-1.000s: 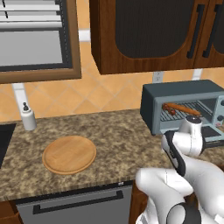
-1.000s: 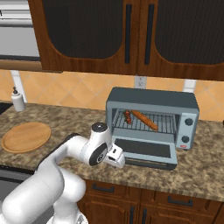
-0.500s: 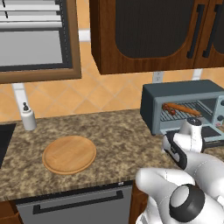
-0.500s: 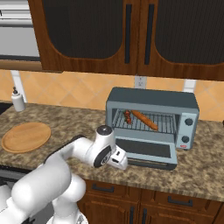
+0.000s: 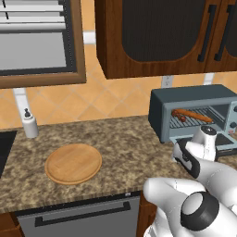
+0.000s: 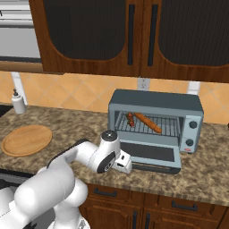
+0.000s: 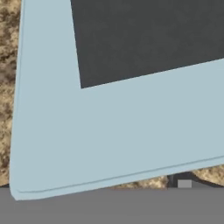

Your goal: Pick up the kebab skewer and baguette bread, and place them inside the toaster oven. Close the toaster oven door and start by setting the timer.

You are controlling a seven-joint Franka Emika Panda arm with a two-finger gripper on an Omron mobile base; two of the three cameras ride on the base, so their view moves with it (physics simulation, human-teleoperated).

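The toaster oven (image 6: 154,105) stands open at the back of the counter, seen also as the toaster oven (image 5: 192,99). On its wire rack lie the baguette bread (image 6: 148,122) and, at its left end, the kebab skewer (image 6: 130,118). The toaster oven door (image 6: 150,153) lies folded down flat. My gripper (image 6: 127,165) is low at the door's front left corner, open and holding nothing. In the hand view the door's pale frame (image 7: 109,131) and dark window (image 7: 148,35) are very close, with one dark fingertip (image 7: 181,181) just below the door's edge.
A round wooden board (image 5: 73,163) lies on the granite counter to the left, with a small white dispenser bottle (image 5: 30,124) behind it by the wall. Dark wooden cabinets (image 6: 129,36) hang over the oven. The counter's front edge runs just below my hand.
My hand has slid a little to the right and down, closer to the front left corner of the open door. The jaws stayed open; the food and the door have not moved.
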